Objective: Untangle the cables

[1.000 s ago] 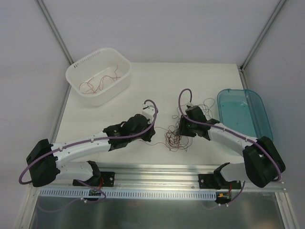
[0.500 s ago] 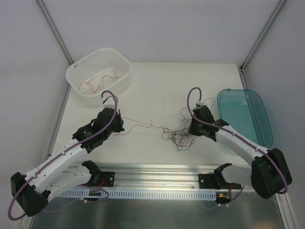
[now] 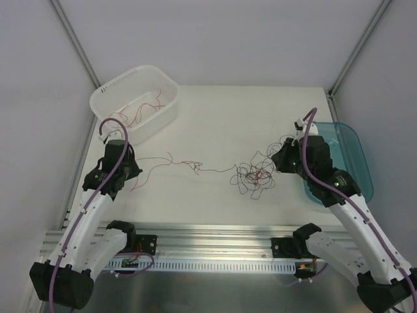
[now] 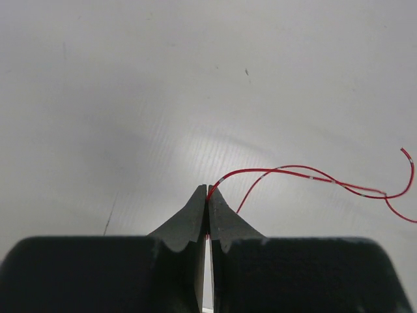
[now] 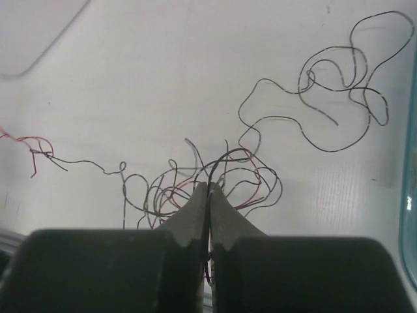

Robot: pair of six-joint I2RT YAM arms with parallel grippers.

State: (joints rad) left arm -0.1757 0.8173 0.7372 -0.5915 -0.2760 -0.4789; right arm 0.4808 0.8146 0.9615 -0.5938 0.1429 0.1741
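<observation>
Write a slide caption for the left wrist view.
Left tool pinched shut on one red wire, which curls away to the right over the white table.

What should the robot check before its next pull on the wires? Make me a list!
1. Left end effector shut on the red wire: ok.
2. Right end effector shut on strands of the tangle: ok.
3. Red wire free of the tangle: not ok, a black strand knotted to it runs into the clump.
4. Slack in the stretched wire: ok, it lies wavy.
5. White basket has room: ok.
6. How tight the knot is: cannot tell.
</observation>
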